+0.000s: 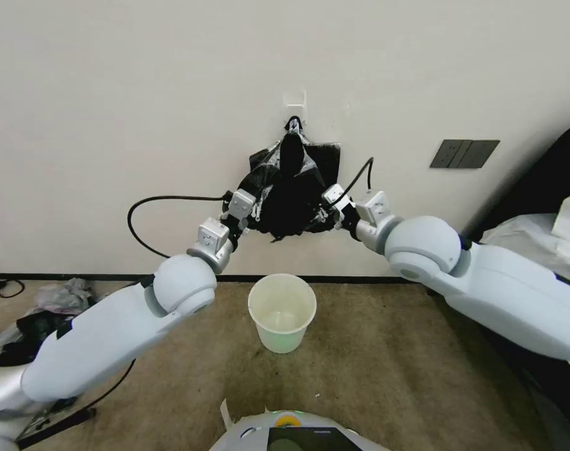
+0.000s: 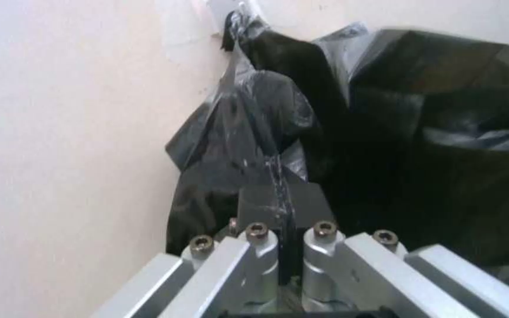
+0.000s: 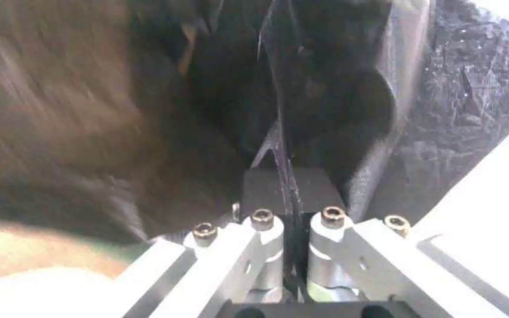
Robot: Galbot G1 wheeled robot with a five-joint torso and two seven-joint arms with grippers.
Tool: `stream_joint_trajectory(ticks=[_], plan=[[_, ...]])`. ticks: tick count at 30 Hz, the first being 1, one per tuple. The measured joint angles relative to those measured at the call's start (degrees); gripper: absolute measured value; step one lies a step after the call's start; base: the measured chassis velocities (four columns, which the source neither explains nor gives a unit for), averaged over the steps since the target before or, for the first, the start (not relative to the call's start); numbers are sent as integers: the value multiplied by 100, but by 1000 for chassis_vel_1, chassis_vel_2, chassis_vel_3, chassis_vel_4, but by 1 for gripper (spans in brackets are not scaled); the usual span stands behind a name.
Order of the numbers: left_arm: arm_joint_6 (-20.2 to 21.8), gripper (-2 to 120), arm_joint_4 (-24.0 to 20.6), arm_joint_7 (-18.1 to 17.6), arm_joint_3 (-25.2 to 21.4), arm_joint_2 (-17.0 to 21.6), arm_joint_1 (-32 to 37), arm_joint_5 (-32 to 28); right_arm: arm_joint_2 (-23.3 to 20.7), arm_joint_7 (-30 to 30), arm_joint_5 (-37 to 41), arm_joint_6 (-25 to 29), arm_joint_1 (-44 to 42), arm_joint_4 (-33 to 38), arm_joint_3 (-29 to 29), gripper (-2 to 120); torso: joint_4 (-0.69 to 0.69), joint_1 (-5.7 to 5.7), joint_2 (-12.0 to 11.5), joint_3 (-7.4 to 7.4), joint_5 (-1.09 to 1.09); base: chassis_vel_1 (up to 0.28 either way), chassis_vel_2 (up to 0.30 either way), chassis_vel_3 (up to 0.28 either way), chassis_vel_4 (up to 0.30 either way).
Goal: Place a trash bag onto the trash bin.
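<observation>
A glossy black trash bag (image 1: 290, 194) hangs against the wall, stretched between my two grippers. My left gripper (image 1: 255, 212) is shut on the bag's left edge, and the film runs pinched between its fingers (image 2: 266, 204) in the left wrist view, where the trash bag (image 2: 248, 128) billows beyond. My right gripper (image 1: 327, 210) is shut on the right edge, with a fold of the trash bag (image 3: 319, 88) clamped between its fingers (image 3: 310, 190). The cream-white trash bin (image 1: 282, 311) stands upright and open on the floor, below the bag and between my arms.
Behind the bag a flat bundle of black bags (image 1: 327, 156) hangs from a wall hook (image 1: 295, 100). A heap of plastic scraps (image 1: 44, 310) lies on the floor at the left. A dark switch plate (image 1: 464, 153) is on the wall; white-covered furniture (image 1: 548, 232) stands at the right.
</observation>
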Motion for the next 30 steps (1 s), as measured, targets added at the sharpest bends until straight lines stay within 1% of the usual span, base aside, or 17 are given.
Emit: stream_joint_trajectory(ticks=[1,2,4,5,8,10,12,13,16,18,20,21,23,24,27,28,30], plan=[[0,0,0,0,0,0,0,0,0,0,0,0,0,0,0,0,0,0,0,0,0,0,0,0,0],[-41,0,-38,2,-115,3,177,9,-10,-26,130,160,-418,128,377,0,-1,0,0,0,1,0,0,0,0],[-88,0,-116,7,-272,17,431,16,-19,-30,383,317,-858,289,811,0,-1,0,0,0,1,0,0,0,0],[-88,0,-116,7,-272,17,431,16,-19,-30,383,317,-858,289,811,0,-1,0,0,0,1,0,0,0,0],[-135,0,-268,13,-545,23,860,33,24,-23,864,526,-1663,542,1694,0,0,0,0,-1,0,0,0,0,0],[-150,0,-308,17,-609,27,973,44,42,-19,958,560,-1838,581,1875,0,0,0,0,0,0,0,0,0,0],[-220,0,-463,56,-871,55,1363,117,140,-25,1194,725,-2603,725,2544,0,0,0,0,0,2,0,0,0,0],[-220,0,-463,56,-871,55,1363,117,140,-25,1194,725,-2603,725,2544,0,0,0,0,0,2,0,0,0,0],[-333,0,-619,137,-1178,94,1852,268,363,-106,1257,950,-3535,912,3307,0,0,0,0,-1,1,0,0,0,0],[-361,0,-656,159,-1251,90,1974,299,440,-135,1252,1005,-3743,961,3474,0,0,0,0,-1,1,0,0,0,0],[-429,0,-748,196,-1392,27,2304,396,750,-247,1179,1166,-4348,1146,3934,0,1,0,0,-1,-1,0,0,0,0],[-429,0,-748,196,-1392,27,2304,396,750,-247,1179,1166,-4348,1146,3934,0,1,0,0,-1,-1,0,0,0,0],[-524,0,-733,266,-1411,-96,2558,576,1112,-387,1022,1290,-4860,1249,4184,0,-2,0,0,-1,1,0,0,0,0],[-524,0,-733,266,-1411,-96,2558,576,1112,-387,1022,1290,-4860,1249,4184,0,-2,0,0,-1,1,0,0,0,0],[-734,0,-475,348,-1318,-499,2985,1013,1640,-451,684,1359,-5429,1185,4236,0,0,0,0,0,0,0,0,0,0],[-734,0,-475,348,-1318,-499,2985,1013,1640,-451,684,1359,-5429,1185,4236,0,0,0,0,0,0,0,0,0,0],[-811,0,-268,364,-1230,-731,3152,1283,1927,-491,375,1416,-5730,1055,4142,0,-1,0,0,0,0,0,0,0,0]])
